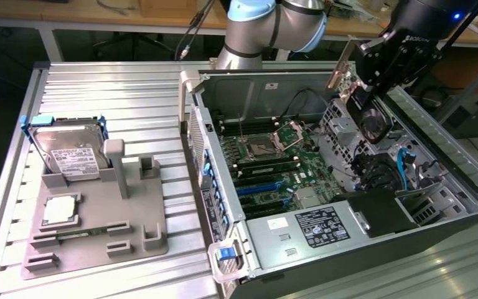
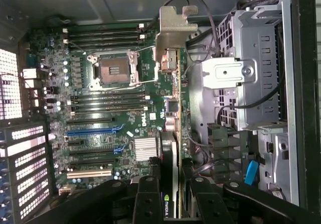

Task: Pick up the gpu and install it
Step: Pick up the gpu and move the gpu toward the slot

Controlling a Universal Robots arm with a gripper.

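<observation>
End effector (image 2: 172, 186) pinches the gpu (image 2: 173, 108) edge-on between its fingers (image 2: 146, 198), holding it upright over the motherboard (image 2: 150, 83) inside the open computer case (image 1: 256, 93), not seated in any slot, likely so the card's bottom edge faces the expansion slots (image 2: 93, 131)

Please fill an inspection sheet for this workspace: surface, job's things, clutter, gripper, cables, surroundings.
Surface: ribbed grey metal table, carrying an open black computer case.
Job's things: gpu, a thin green card with black cooler and silver bracket, held over the green motherboard, not seated.
Clutter: grey plastic fixture holding a silver hard drive and a small square silver chip.
Gripper: black gripper shut on the gpu.
Cables: black cables inside the case.
Surroundings: wooden bench behind the table.
</observation>
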